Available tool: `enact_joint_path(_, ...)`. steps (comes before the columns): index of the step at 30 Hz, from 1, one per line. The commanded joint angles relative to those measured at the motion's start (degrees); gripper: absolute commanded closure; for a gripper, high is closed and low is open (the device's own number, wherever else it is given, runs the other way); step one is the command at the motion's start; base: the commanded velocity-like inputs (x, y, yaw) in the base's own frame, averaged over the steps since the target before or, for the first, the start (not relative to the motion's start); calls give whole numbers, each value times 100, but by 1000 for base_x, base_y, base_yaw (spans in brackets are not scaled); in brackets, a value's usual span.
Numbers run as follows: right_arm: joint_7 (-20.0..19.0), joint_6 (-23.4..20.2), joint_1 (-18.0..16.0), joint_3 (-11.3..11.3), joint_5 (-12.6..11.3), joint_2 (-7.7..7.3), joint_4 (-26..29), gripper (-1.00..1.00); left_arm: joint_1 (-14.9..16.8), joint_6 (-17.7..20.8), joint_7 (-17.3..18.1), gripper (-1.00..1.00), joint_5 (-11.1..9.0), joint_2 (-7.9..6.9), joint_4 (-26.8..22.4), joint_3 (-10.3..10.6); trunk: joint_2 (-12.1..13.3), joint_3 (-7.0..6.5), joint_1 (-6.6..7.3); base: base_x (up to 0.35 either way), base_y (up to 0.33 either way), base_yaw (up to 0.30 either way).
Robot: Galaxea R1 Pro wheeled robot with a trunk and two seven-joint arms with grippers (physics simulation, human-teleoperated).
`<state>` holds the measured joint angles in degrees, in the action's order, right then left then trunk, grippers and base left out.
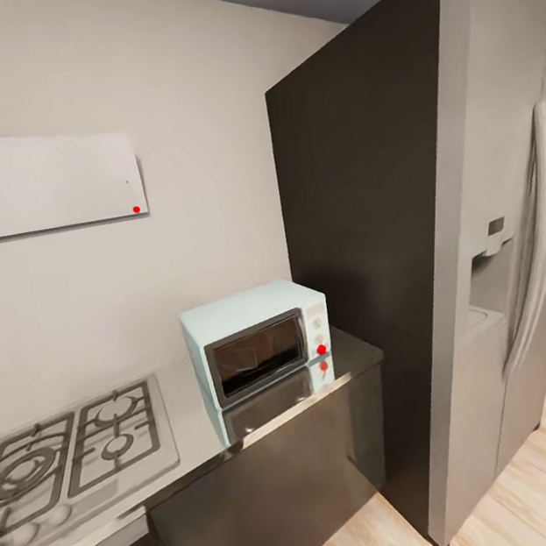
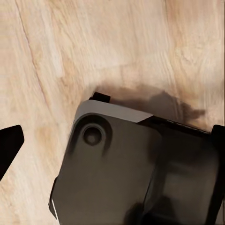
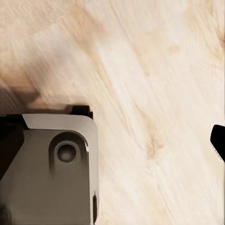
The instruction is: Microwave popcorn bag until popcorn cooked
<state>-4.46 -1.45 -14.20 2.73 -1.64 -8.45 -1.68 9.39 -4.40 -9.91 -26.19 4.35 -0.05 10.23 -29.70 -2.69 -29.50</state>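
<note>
Grey countertop (image 1: 192,429) runs ahead of us, carrying the mint microwave (image 1: 257,339) with its door shut, beside the gas hob (image 1: 67,449) and the tall fridge (image 1: 479,230). We see no popcorn bag. Both wrist cameras look down at wood floor (image 3: 154,70) and our base (image 2: 122,173); dark fingertips sit far apart, holding nothing. Neither arm looks nearer.

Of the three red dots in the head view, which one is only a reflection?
The lowest one, lying on the glossy countertop directly under the microwave. The dot above it is on the microwave's front; the third is on the white hood.
</note>
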Motion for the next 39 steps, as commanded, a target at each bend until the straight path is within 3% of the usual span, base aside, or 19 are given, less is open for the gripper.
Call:
enact_joint_path(1, -24, 3, -4, 29, -7, -4, -8, -100, 2, -7, 175, -100, -57, -64, 5, 47, -4, 2, -2, 0, 0, 300)
enact_joint_path(3, -30, 26, -4, 33, 9, -10, -7, -100, 1, 32, 962, -100, -79, -355, 9, 43, -4, 2, -2, 0, 0, 300)
enact_joint_path(4, -33, 31, -4, 34, 11, -15, -7, -100, 3, 46, 1172, -100, -85, -436, 11, 40, -4, 2, -2, 0, 0, 300)
enact_joint_path(9, -37, 199, -4, 46, 14, -28, -7, -100, 3, 68, 1608, -100, -239, -568, 14, 41, -4, 2, -2, 0, 0, 300)
enact_joint_path(15, -37, 350, -4, 194, 6, -20, -7, -100, 2, 121, 1650, -100, -255, -562, 14, 41, -4, 2, -2, 0, 0, 300)
enact_joint_path(39, -37, 327, -4, 211, -35, -34, -7, -100, 1, 53, 1571, -100, -245, -468, 9, 49, -4, 2, -2, 0, 0, 300)
